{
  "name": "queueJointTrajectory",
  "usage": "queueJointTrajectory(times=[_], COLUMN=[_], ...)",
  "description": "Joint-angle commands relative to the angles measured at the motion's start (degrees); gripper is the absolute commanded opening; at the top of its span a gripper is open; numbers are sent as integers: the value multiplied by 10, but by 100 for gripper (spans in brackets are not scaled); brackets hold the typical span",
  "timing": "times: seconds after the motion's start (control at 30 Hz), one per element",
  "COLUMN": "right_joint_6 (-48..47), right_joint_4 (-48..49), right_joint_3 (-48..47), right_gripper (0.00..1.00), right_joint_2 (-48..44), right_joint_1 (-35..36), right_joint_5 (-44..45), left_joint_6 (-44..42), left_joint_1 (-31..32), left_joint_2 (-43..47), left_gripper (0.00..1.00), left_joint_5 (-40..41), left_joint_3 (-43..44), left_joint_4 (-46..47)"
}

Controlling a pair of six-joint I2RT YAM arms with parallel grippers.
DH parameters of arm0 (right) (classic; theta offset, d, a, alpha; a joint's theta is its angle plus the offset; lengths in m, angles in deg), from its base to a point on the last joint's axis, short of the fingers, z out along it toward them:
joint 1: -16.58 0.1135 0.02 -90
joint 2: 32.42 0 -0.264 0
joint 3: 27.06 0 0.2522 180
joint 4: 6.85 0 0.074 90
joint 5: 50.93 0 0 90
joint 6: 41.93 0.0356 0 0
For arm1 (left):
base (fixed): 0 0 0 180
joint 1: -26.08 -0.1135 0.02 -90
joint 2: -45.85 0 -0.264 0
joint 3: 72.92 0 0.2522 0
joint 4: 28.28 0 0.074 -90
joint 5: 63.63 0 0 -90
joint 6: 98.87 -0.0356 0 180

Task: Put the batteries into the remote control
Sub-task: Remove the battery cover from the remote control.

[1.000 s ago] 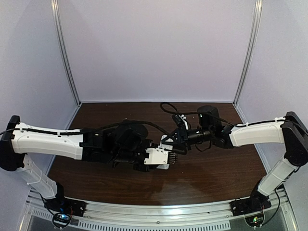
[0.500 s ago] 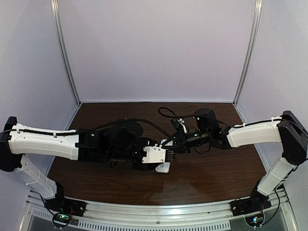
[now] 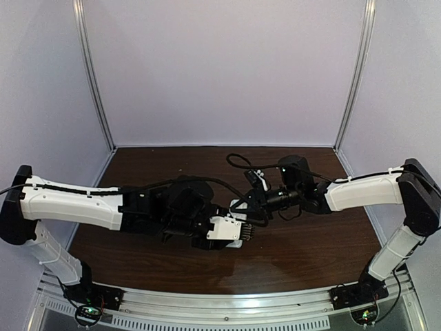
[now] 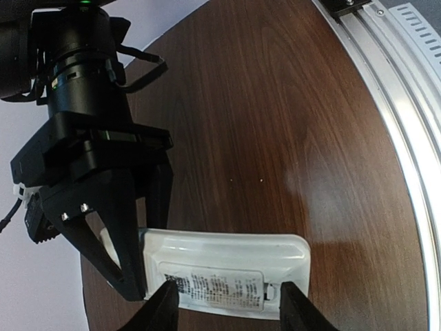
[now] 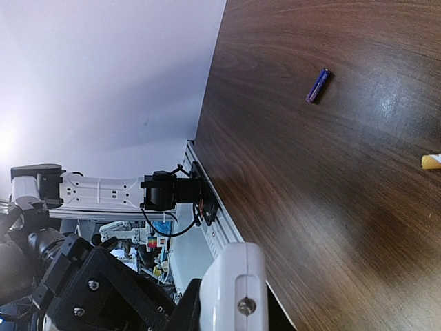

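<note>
The left arm has barely moved, and its left gripper (image 4: 229, 298) now hangs over the remote control (image 4: 227, 265). Its fingers are spread wide and lie across the white body without pinching it. The right arm was already in place a second ago and has hardly budged since. The right gripper (image 4: 148, 254) sits at the remote's far end with its jaws closed on that end. So we have two tools on one handset and only the right one is holding it.

The remote is held up above the table (image 4: 275, 103), label side up. We can't tell whether the recess is uncovered. We read this as steadying the remote, with no loading begun. The purple battery (image 5: 318, 85) lies alone on bare wood, well apart from both grippers. A pale yellow tip (image 5: 430, 161) pokes in at the frame edge. It may be the second battery, but we can't say.

As for room, the metal rail (image 4: 406, 138) at the near edge stands well clear of the remote, and open wood lies below it. The tight spot is between the two tools themselves, which are nearly touching.
</note>
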Motion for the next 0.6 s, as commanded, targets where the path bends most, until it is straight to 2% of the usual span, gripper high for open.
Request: queueJointTrajectory(times=[0.0, 0.2, 0.57], right_joint_6=[-2, 4, 18], right_joint_4=[7, 16, 37], right_joint_3=[-3, -1, 7], right_gripper=[0, 0, 0], right_joint_2=[-10, -12, -11], right_joint_1=[1, 2, 6], right_joint_5=[-6, -12, -20], left_joint_6=[-3, -8, -13], left_joint_1=[-2, -2, -2], left_joint_2=[-15, -22, -32], left_gripper=[52, 51, 46], left_joint_5=[17, 23, 95], left_joint_3=[16, 15, 18], left_joint_4=[1, -1, 28])
